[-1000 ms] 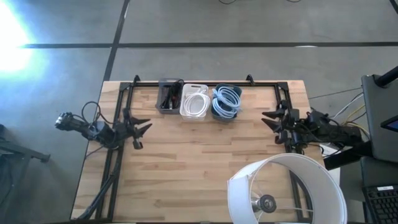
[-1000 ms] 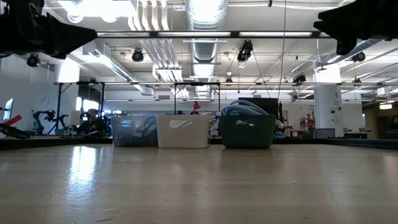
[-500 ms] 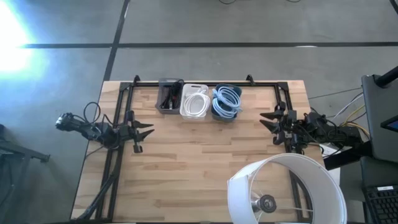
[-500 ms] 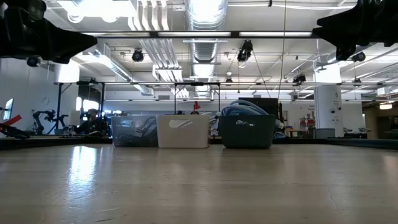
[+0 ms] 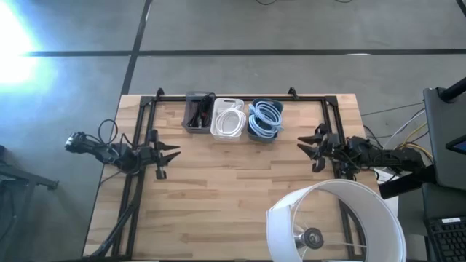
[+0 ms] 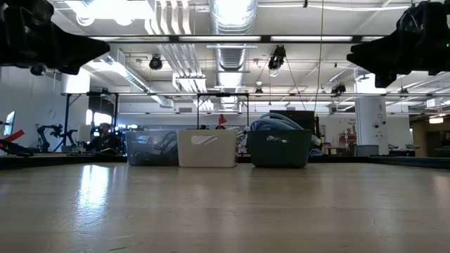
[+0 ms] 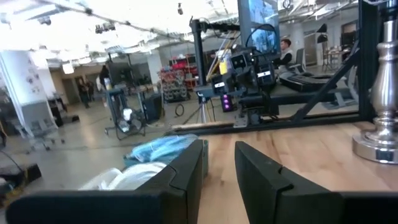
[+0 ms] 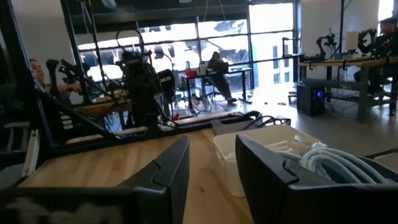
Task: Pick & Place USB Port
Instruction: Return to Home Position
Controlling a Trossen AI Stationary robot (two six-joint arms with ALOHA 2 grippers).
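Note:
Three small bins stand in a row at the table's far edge: a dark grey bin [image 5: 198,113] with dark items, a white bin [image 5: 227,118] with white cable, and a blue bin [image 5: 263,120] with blue cable. I cannot pick out a USB part among them. My left gripper [image 5: 172,152] hovers open over the table's left side. My right gripper [image 5: 306,144] hovers open over the right side, near the blue bin. Both show high up in the low view, the left gripper [image 6: 98,48] and the right gripper [image 6: 355,56]. Each wrist view shows its own gripper open, the left gripper [image 7: 221,171] and the right gripper [image 8: 211,168].
A big white lampshade [image 5: 335,222] stands over the table's near right corner, and its metal base [image 7: 379,124] shows in the left wrist view. A black frame [image 5: 240,97] runs along the far edge and both sides. Bare wood [image 5: 233,189] lies between the arms.
My right gripper has moved toward the table's left, closer to the blue bin, and has come a little lower in the low view. My left gripper has edged slightly toward the table's near edge. The bins have stayed where they were.

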